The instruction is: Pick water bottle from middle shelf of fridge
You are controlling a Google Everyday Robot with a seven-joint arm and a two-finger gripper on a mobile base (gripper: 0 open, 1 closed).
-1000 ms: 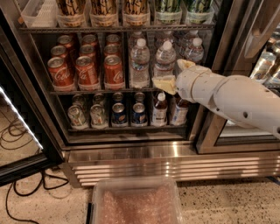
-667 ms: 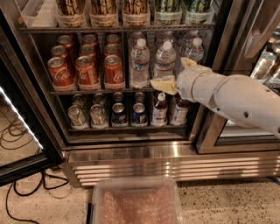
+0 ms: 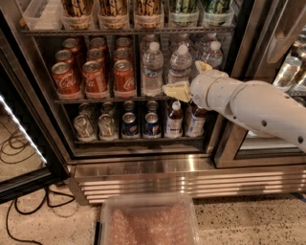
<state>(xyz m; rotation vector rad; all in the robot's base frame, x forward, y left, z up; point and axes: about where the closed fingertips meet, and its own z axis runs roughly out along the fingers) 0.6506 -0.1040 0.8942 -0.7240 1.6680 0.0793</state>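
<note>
The fridge point(image 3: 143, 167) stands open with a steel grille at its base. On the middle shelf point(image 3: 95, 100) stand three water bottles: left point(image 3: 153, 69), middle point(image 3: 180, 61) and right point(image 3: 213, 52), clear with white caps. My gripper point(image 3: 190, 78) reaches in from the right on a white arm, in front of the right side of the middle bottle. Its pale fingers are spread apart, one low at the shelf rail point(image 3: 176, 90) and one higher point(image 3: 203, 66). It is open and holds nothing. The lower parts of the middle and right bottles are hidden behind it.
Red cola cans point(image 3: 95, 76) fill the shelf's left half. Cans point(image 3: 129, 125) and small dark-drink bottles point(image 3: 174, 119) stand on the shelf below, tall cans point(image 3: 112, 9) above. A clear plastic bin point(image 3: 148, 220) sits on the floor in front. The open door point(image 3: 24, 143) and cables are at left.
The gripper has shifted very slightly at the bottles. Nothing else has moved.
</note>
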